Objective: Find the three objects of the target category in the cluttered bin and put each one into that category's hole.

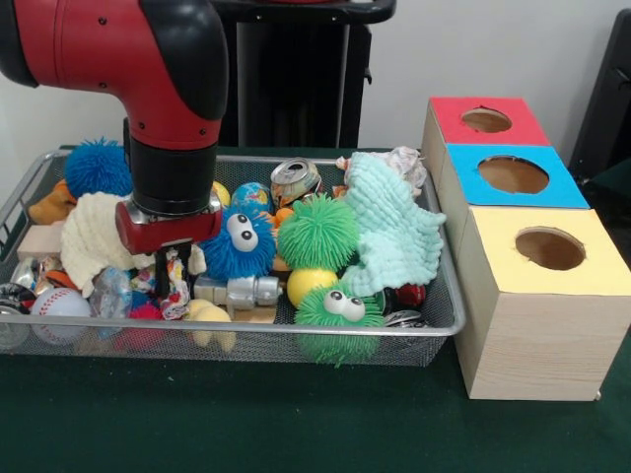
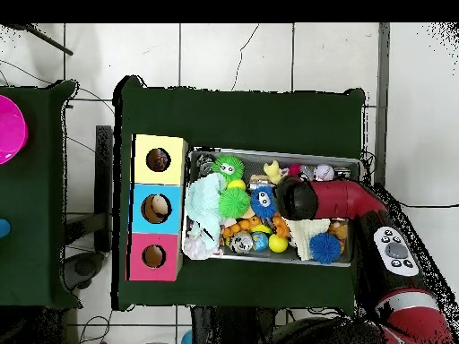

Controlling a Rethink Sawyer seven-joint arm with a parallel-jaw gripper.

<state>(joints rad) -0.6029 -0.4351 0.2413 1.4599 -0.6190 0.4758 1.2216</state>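
My gripper (image 1: 175, 279) is down inside the wire mesh bin (image 1: 434, 330), left of the middle, among the clutter. A small colourful wrapped thing (image 1: 176, 286) lies right at its tip. Just to its right sits a blue furry ball with eyes (image 1: 240, 241). Further right are a green spiky ball (image 1: 317, 233), a green furry ball with eyes (image 1: 338, 307) and a yellow ball (image 1: 308, 284). A wooden box stands right of the bin with a red hole (image 1: 486, 120), a blue hole (image 1: 514, 174) and a yellow hole (image 1: 550, 248). In the overhead view the arm's wrist (image 2: 296, 197) covers the gripper.
A cream cloth (image 1: 91, 236) lies left of the gripper and a teal cloth (image 1: 394, 236) drapes the bin's right end. A blue spiky ball (image 1: 97, 168), a baseball (image 1: 59, 305), a crushed can (image 1: 294, 177) and a metal part (image 1: 242, 291) also lie in the bin.
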